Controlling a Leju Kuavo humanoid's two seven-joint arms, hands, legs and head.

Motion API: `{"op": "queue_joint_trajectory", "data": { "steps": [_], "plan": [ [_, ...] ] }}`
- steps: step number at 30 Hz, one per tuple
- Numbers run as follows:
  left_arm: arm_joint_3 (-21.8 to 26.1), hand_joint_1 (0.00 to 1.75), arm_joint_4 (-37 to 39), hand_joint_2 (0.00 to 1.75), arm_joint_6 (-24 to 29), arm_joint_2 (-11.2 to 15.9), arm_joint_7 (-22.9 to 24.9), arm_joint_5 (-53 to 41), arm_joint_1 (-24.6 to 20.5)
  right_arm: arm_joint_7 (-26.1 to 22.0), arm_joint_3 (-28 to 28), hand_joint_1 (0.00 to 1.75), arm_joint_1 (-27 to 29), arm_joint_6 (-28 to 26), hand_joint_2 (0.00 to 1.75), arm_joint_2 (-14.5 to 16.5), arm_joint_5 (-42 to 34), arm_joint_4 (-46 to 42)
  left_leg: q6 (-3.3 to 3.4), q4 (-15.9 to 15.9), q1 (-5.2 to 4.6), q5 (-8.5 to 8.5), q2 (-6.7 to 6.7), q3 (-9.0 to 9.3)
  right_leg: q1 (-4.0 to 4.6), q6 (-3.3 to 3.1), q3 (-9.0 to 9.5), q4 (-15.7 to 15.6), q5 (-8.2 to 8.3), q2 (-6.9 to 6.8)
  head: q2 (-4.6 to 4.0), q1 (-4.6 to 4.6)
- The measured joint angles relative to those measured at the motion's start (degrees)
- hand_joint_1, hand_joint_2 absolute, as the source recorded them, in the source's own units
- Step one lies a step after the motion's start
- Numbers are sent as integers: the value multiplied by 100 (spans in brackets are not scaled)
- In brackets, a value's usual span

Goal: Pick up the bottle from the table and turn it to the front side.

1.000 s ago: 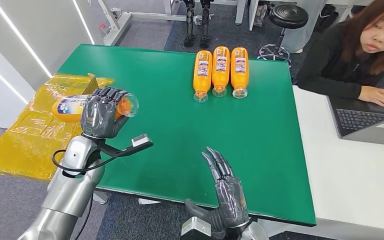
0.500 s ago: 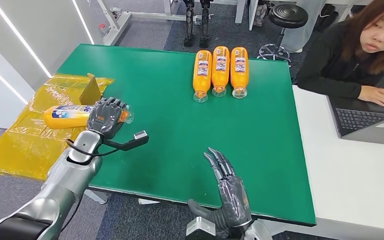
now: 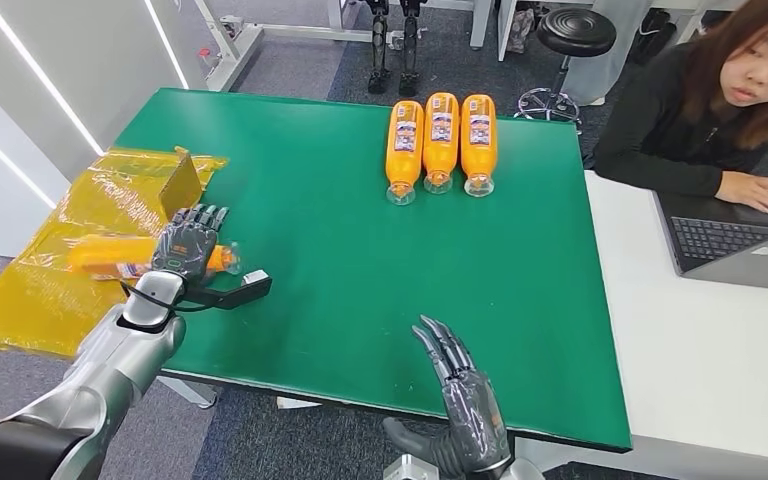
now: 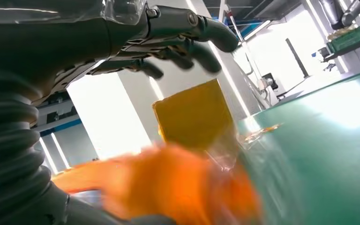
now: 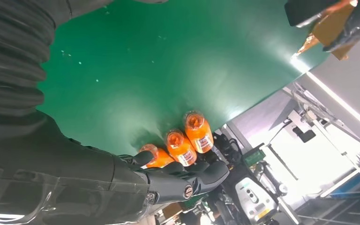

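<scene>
Green table (image 3: 360, 260) holds three orange bottles (image 3: 441, 140); left hand (image 3: 186, 250) lets go of a blurred orange bottle (image 3: 100, 257); right hand (image 3: 465, 400) hovers, fingers spread.

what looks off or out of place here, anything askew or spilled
Nothing spilled. The odd one out is the orange bottle being let go by the left hand, lying sideways past the green table's left edge, on the yellow plastic sheet. Three orange bottles lie in a neat row at the far edge.
</scene>
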Motion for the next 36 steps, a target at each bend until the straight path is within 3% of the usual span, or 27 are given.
{"op": "queue_joint_trajectory", "data": {
  "steps": [11, 17, 20, 21, 23, 25, 27, 28, 31, 36],
  "plan": [
    [-50, 0, 34, 175, 536, -41, -241, 4, -104, 109, 0, 0, 105, 23, 175, 0, 150, 2, 0, 1, -1, 0, 1, 2, -1, 0, -1, 0, 1, 0, 0, 0],
    [-52, 0, -365, 175, 1347, -317, -942, 427, -21, 203, -13, 0, 199, -38, 175, 4, 257, 2, 1, 1, -3, 0, -5, 0, -2, 1, 3, -1, 1, -5, 0, 0],
    [-50, 0, -996, 175, 1307, -512, -1747, 1400, 296, 258, -49, 0, 266, -88, 175, 21, 356, 2, 3, 1, -6, -4, 1, 0, -5, 2, 3, -4, 1, 2, 0, 0],
    [-50, 0, -1333, 175, 1095, -584, -2136, 2014, 486, 272, -75, 0, 293, -112, 175, 27, 373, 1, 5, 1, -7, -6, 2, 1, -6, 2, 4, -5, 0, 3, 0, 1],
    [-51, 0, -2281, 175, 32, -727, -3022, 3953, 1035, 234, -154, 0, 371, -203, 175, 30, 277, -14, 8, 1, -9, -13, 8, 3, -7, 3, 4, -8, -1, 9, 0, 0],
    [-54, 0, -3367, 175, -1717, -846, -3652, 6346, 1705, 78, -270, 0, 479, -345, 175, 15, 12, -51, 9, 1, -10, -20, 16, 3, -8, 4, 1, -10, -4, 18, 0, -1],
    [-56, 0, -4290, 175, -3376, -955, -3882, 8319, 2309, -132, -404, 0, 580, -477, 175, -10, -262, -116, 10, 1, -10, -25, 19, 0, -7, 5, -2, -12, -8, 21, 0, 1],
    [-54, 0, -4645, 175, -3928, -1012, -3924, 8949, 2555, -213, -470, 0, 625, -517, 175, -19, -346, -162, 12, 1, -10, -28, 18, -1, -7, 6, -2, -12, -9, 21, 0, 1],
    [-8, 0, -5331, 175, -4590, -1192, -3951, 9486, 3117, -305, -626, 0, 750, -536, 175, -25, -391, -375, 17, 1, -10, -33, 19, -1, -7, 10, -1, -13, -13, 20, 0, -1],
    [91, 0, -5793, 175, -4614, -1473, -3951, 9174, 3711, -482, -768, 0, 846, -494, 175, 0, -582, -724, 17, 0, -8, -32, 17, 0, -6, 12, 2, -12, -14, 16, 0, 1]
  ]
}}
